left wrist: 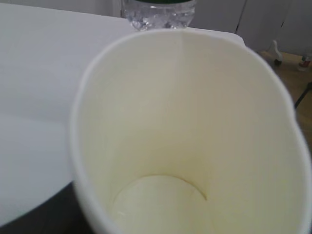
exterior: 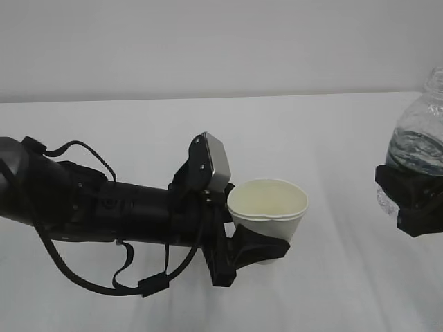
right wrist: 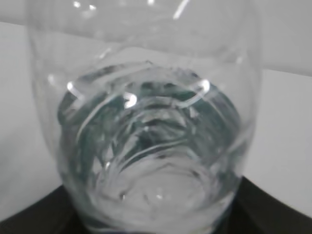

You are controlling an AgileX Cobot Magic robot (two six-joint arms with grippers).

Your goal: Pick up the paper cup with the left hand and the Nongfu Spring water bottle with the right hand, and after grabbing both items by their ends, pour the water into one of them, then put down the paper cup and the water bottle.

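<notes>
The paper cup (exterior: 267, 206) is held upright above the white table, with my left gripper (exterior: 261, 247) shut on its lower body. Seen from the left wrist, the cup (left wrist: 195, 122) fills the frame with its pale inside and bare bottom, and the jaws are hidden behind it. The Nongfu Spring water bottle (exterior: 419, 131) stands upright at the far right edge, apart from the cup. My right gripper (exterior: 411, 199) is shut on its lower part. Water (exterior: 415, 151) sits in the bottle. In the right wrist view the bottle (right wrist: 146, 122) fills the frame.
The white table (exterior: 138, 131) runs back to a pale wall. In the left wrist view the bottle's base (left wrist: 158, 13) shows beyond the cup's rim. The table's far edge and a floor area (left wrist: 287, 58) lie at the upper right.
</notes>
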